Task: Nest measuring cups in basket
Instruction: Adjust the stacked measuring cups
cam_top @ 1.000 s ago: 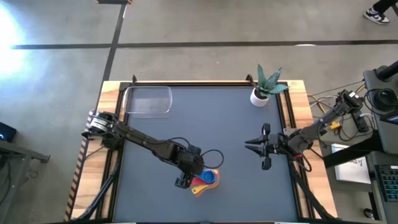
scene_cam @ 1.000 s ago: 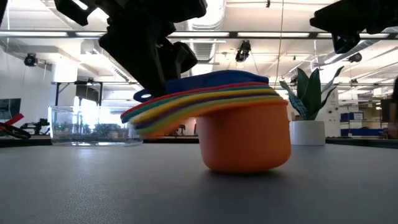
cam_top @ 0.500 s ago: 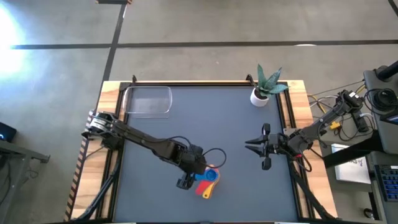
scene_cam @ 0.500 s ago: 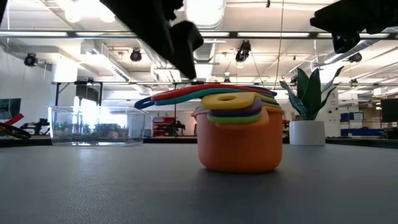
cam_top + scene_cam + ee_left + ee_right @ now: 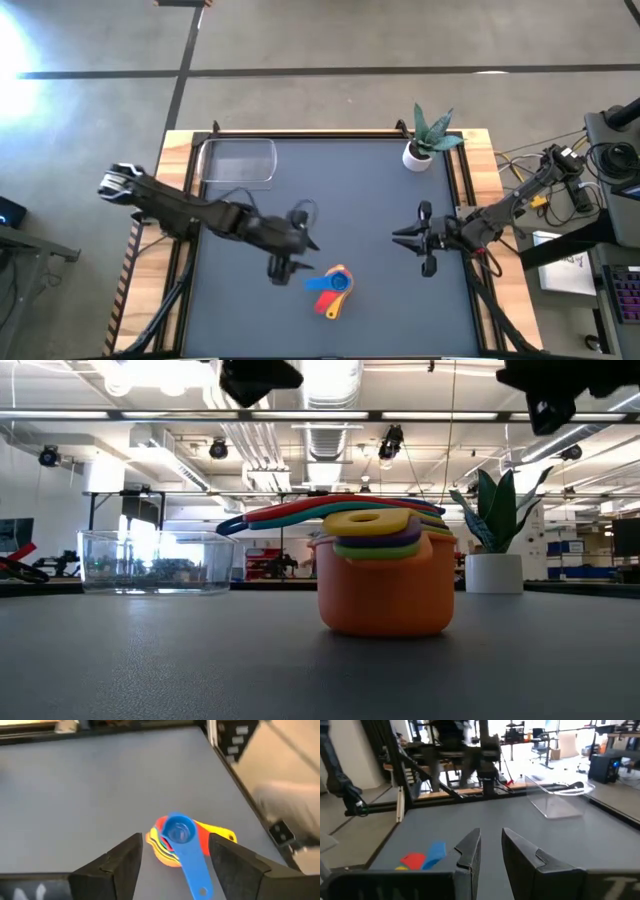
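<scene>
The measuring cups (image 5: 330, 288) sit nested in one stack on the table near its near edge. The orange cup (image 5: 385, 590) stands on its base, the blue cup (image 5: 177, 831) is on top, and the handles fan out. My left gripper (image 5: 292, 260) hovers open, above and left of the stack, touching nothing; its fingers frame the cups in the left wrist view. The clear basket (image 5: 238, 162) stands in the far left corner. My right gripper (image 5: 400, 236) waits over the table's right side, raised, with a narrow gap between its fingers (image 5: 470, 847).
A white plant pot (image 5: 418, 155) with a green plant stands at the far right corner. Wooden rails edge the table. Bare grey table surface lies between the cup stack and the basket (image 5: 150, 562).
My left gripper has let go of the fanned handles, risen and moved slightly toward the table's far side. The stack, tipped down on the handle side a second ago, has settled flat on the orange cup's base.
</scene>
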Robot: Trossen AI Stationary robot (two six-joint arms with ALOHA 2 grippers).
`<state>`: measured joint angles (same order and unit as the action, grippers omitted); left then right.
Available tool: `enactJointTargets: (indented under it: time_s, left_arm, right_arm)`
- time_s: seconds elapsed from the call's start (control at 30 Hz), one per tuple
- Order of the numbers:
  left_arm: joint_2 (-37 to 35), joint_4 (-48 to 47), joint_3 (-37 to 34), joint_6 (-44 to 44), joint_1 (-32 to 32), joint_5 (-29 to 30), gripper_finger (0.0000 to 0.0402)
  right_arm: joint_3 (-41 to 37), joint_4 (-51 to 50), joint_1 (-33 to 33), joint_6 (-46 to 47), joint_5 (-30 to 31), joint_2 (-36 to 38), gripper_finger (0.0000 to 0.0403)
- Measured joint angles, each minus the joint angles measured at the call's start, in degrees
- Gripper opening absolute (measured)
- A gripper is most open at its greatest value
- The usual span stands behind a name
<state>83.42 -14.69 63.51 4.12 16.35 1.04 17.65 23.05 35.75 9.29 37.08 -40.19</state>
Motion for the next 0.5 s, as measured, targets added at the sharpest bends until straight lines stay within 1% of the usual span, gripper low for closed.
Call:
enactJointTargets:
  time_s: [0.1, 0.2, 0.27, 0.4, 0.5]
  left_arm:
    - [-4.8, 6.4, -7.2, 2.4, -1.8, 0.0, 0.0199]
    - [-8.2, 11.4, -13.0, 5.0, -3.6, 0.1, 0.0188]
    - [-9.8, 14.4, -16.5, 6.4, -4.8, 0.1, 0.0180]
    - [-11.0, 18.7, -21.2, 8.0, -6.3, 0.1, 0.0164]
    - [-10.6, 19.6, -23.2, 8.7, -6.9, 0.1, 0.0152]
  right_arm:
    - [4.4, -0.1, 0.0, -3.2, -0.6, -5.0, 0.0068]
    - [10.0, -0.6, 0.0, -6.8, -3.8, -11.6, 0.0068]
    - [13.9, -1.1, 0.0, -8.8, -4.8, -16.2, 0.0068]
    - [22.0, -8.0, 0.0, -8.9, -6.1, -24.7, 0.0068]
    - [26.9, -12.7, -0.1, -6.2, -7.5, -30.4, 0.0068]
